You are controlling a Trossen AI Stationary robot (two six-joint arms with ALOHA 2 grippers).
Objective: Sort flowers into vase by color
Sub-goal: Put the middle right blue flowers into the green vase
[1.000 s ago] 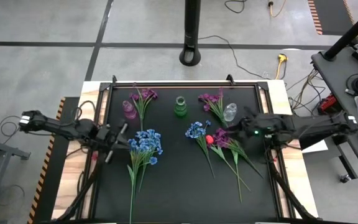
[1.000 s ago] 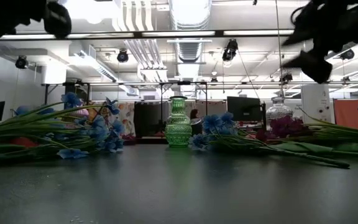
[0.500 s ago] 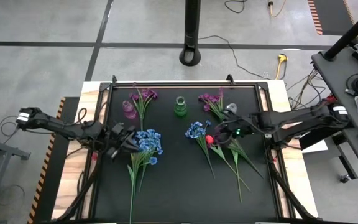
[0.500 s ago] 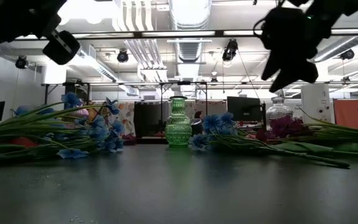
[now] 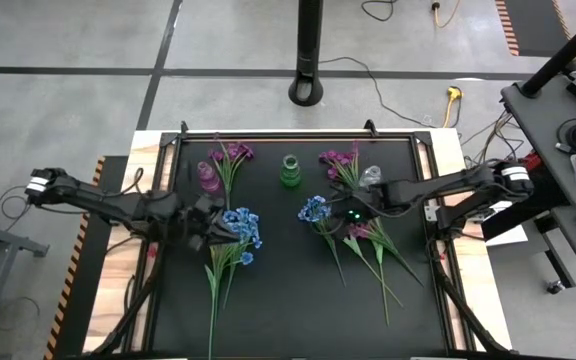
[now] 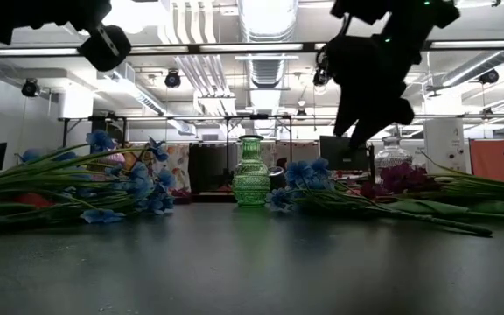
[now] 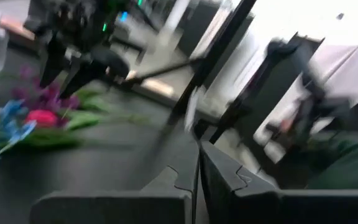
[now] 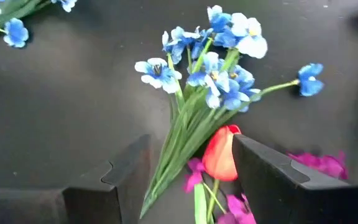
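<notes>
The green vase (image 5: pixel 289 171) is standing at the far middle of the table (image 5: pixel 288 300) and is serving as the landmark below. No brand, label or writing is legible on any item.

Right tool (image 5: pixel 343 214): it is hovering right of and nearer than the green vase, above the red bud (image 8: pixel 220 152) and the stems of a small blue spray (image 5: pixel 315 208). Its fingers (image 8: pixel 277 177) are standing apart, released, with the red bud and blue stems showing between them in the right wrist view; they are gripping nothing. In the low view the tool is hanging clear above the flowers, right of the vase.

Left tool (image 5: pixel 211 222): it is sitting left of and nearer than the green vase, at the edge of the large blue spray (image 5: pixel 238 228). In the left wrist view its fingers (image 7: pixel 229 180) are pressed together, clenched, with nothing between them.

Flowers: all are lying flat on the table. One purple spray (image 5: pixel 230 155) is lying left of the green vase, beside a pink vase (image 5: pixel 208 177). A second purple spray (image 5: pixel 340 160) is lying right of the green vase, beside a clear vase (image 5: pixel 370 179). A third purple spray (image 5: pixel 366 233) is lying nearer, just right of the red bud. The vases are holding no flowers.
</notes>
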